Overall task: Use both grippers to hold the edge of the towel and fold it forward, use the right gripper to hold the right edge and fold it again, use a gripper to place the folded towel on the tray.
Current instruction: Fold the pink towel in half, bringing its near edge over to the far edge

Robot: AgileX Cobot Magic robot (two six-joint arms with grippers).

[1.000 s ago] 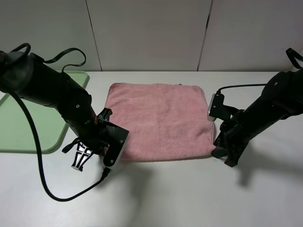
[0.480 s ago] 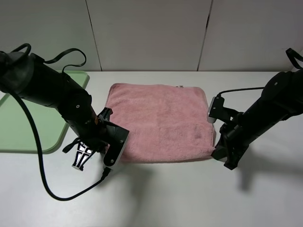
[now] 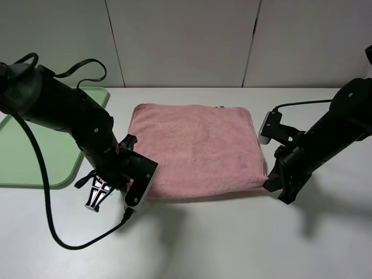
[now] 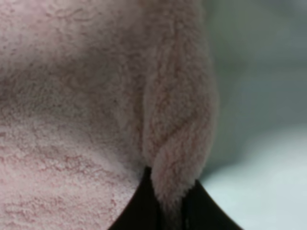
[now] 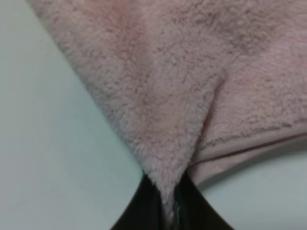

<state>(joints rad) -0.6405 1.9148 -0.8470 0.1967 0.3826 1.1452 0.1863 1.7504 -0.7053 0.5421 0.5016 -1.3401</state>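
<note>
A pink towel [image 3: 197, 145] lies spread on the white table. My left gripper [image 3: 135, 192] is shut on the towel's near left corner, which shows pinched between the dark fingers in the left wrist view [image 4: 168, 143]. My right gripper [image 3: 274, 185] is shut on the near right corner, pinched the same way in the right wrist view [image 5: 168, 158]. Both corners are still on or just above the table. The green tray [image 3: 35, 145] sits at the far left.
A white table [image 3: 232, 238] stretches in front of the towel. A black cable [image 3: 52, 226] loops from the left arm over the table. A white wall stands behind the table.
The right gripper has lifted and moved slightly right with the towel corner. The towel's near edge is still on or just above the table. The left arm has barely moved.
</note>
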